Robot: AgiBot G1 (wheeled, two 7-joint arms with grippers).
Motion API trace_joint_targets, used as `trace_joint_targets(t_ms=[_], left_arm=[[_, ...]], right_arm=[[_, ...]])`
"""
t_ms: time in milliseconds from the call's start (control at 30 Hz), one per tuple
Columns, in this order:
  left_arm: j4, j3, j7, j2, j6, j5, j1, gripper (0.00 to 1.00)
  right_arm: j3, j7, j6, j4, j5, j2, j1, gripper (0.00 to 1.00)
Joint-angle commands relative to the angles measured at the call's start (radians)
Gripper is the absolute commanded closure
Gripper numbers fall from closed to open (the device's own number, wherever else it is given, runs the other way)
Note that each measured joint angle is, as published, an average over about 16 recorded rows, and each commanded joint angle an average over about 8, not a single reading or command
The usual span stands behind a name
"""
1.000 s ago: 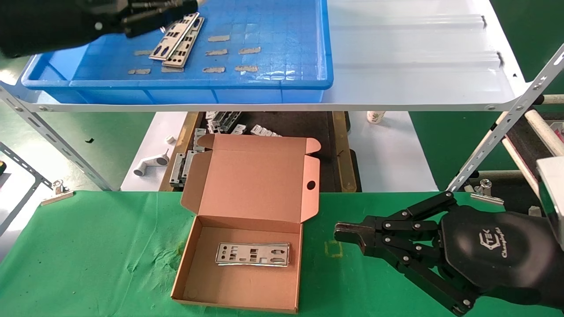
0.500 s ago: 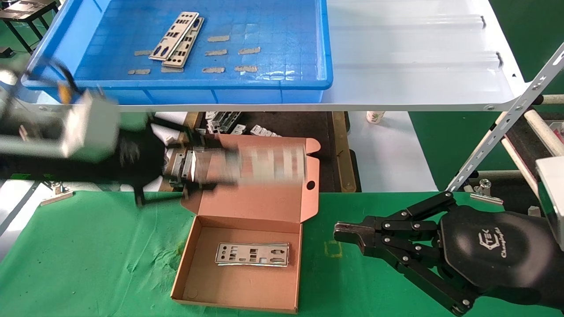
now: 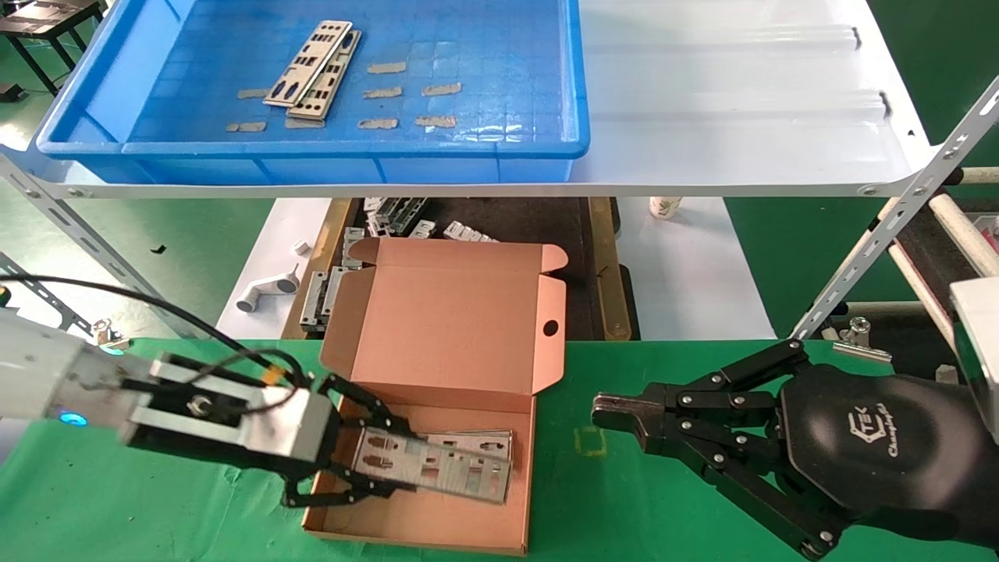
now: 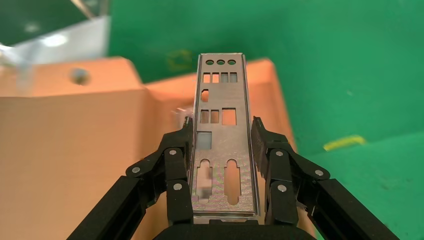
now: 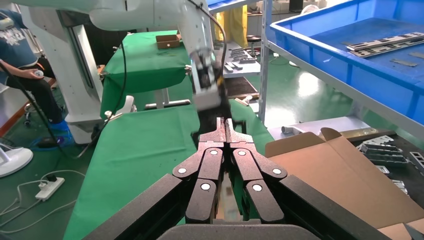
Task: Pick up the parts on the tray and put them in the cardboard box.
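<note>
My left gripper (image 3: 394, 460) is shut on a silver punched plate (image 3: 445, 472) by its long edges and holds it low over the open cardboard box (image 3: 414, 519), slightly tilted. In the left wrist view the plate (image 4: 220, 100) sticks out forward between the fingers (image 4: 260, 145), above the box (image 4: 75, 150). Another plate (image 3: 476, 439) lies in the box, mostly hidden under the held one. Two overlapping plates (image 3: 312, 66) lie in the blue tray (image 3: 499, 94) on the shelf. My right gripper (image 3: 605, 414) is shut and empty above the green table, right of the box; it also shows in the right wrist view (image 5: 224, 125).
The tray sits on a white metal shelf sheet (image 3: 741, 101) with slanted struts (image 3: 890, 226) at both sides. Grey brackets (image 3: 320, 297) and a white plastic piece (image 3: 265, 293) lie behind the box lid (image 3: 445, 328). The green cloth (image 3: 156, 507) covers the table.
My left arm has come down from the tray with one plate and now holds it over the box. The right arm has not moved.
</note>
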Motion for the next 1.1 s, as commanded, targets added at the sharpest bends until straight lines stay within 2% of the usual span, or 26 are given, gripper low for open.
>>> trace_joint_targets(t_ms=[33,100,167,300,333,467,600,633,1100], left_arm=[[0.032,0.019,0.029,0.027,-0.013,0.026,0.014,1.00],[0.056,0.026,0.051,0.047,-0.030,0.040,0.022,1.00],[0.078,0.028,0.069,0.064,-0.048,0.047,0.028,0.96],[0.116,0.026,0.087,0.090,-0.075,0.046,0.035,0.78],[0.125,0.025,0.090,0.095,-0.083,0.046,0.036,0.72],[0.159,0.023,0.101,0.114,-0.109,0.048,0.038,0.33],[0.190,0.022,0.114,0.130,-0.131,0.051,0.039,0.03],[0.197,0.022,0.117,0.134,-0.134,0.052,0.039,0.00],[0.277,0.016,0.155,0.153,-0.144,0.048,0.024,0.00]], right_arm=[[0.000,0.000,0.000,0.000,0.000,0.000,0.000,1.00],[0.000,0.000,0.000,0.000,0.000,0.000,0.000,1.00],[0.000,0.000,0.000,0.000,0.000,0.000,0.000,1.00],[0.000,0.000,0.000,0.000,0.000,0.000,0.000,1.00],[0.000,0.000,0.000,0.000,0.000,0.000,0.000,1.00],[0.000,0.000,0.000,0.000,0.000,0.000,0.000,1.00],[0.000,0.000,0.000,0.000,0.000,0.000,0.000,1.00],[0.000,0.000,0.000,0.000,0.000,0.000,0.000,1.00],[0.000,0.000,0.000,0.000,0.000,0.000,0.000,1.00]])
